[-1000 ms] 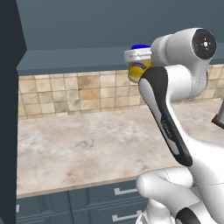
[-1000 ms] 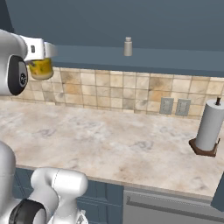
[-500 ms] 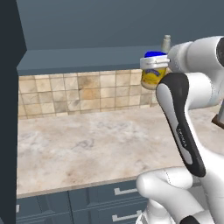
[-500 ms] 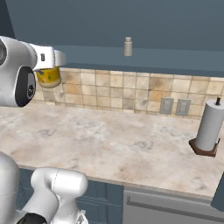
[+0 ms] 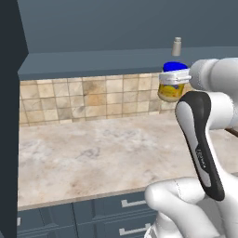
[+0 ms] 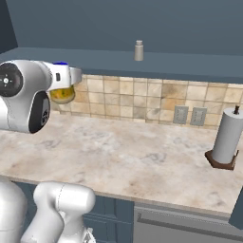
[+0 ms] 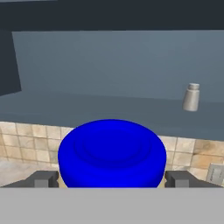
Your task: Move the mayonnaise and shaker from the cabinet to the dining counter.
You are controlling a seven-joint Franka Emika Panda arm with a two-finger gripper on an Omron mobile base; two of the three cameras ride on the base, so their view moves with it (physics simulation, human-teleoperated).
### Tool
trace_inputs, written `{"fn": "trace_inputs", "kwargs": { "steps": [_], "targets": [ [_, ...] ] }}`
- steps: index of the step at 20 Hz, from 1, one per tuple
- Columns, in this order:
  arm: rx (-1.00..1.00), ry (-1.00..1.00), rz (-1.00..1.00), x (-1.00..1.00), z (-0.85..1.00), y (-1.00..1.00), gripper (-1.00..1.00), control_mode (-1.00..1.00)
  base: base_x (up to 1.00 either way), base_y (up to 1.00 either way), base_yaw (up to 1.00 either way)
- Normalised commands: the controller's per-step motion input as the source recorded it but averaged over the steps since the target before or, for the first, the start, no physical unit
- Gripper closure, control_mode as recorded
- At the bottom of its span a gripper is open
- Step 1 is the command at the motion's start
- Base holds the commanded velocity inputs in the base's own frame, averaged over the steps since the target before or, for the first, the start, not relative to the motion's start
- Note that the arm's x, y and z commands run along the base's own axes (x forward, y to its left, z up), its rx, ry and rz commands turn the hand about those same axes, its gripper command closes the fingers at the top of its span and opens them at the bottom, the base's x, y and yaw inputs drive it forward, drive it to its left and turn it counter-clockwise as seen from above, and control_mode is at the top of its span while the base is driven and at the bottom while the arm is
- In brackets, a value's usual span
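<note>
Gripping the mayonnaise [image 5: 171, 85] at both sides, the jaws are spread wide around the jar, which is held upright, blue lid uppermost, in the air above the marble table [image 5: 93, 153] so the contents stay level. To the right, the shaker [image 6: 138, 50] is left standing on the cabinet [image 6: 190, 28] floor.

We see the blue lid of the mayonnaise [image 7: 112, 152] between the two dark fingertips [image 7: 43, 178], and the shaker [image 7: 191, 97] stands upright on the cabinet [image 7: 109, 65] shelf behind.
</note>
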Motion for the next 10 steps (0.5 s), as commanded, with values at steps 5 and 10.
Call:
{"fn": "trace_inputs", "kwargs": {
  "steps": [5, 10],
  "targets": [
    [0.0, -0.04, 0.0, 0.0, -0.32, -0.05, 1.0, -1.0, 0.0, 0.0, 0.0],
    [0.0, 0.0, -0.01, 0.0, -0.09, 0.0, 1.0, 1.0, 0.0, 0.0, 0.0]
  ]
}}
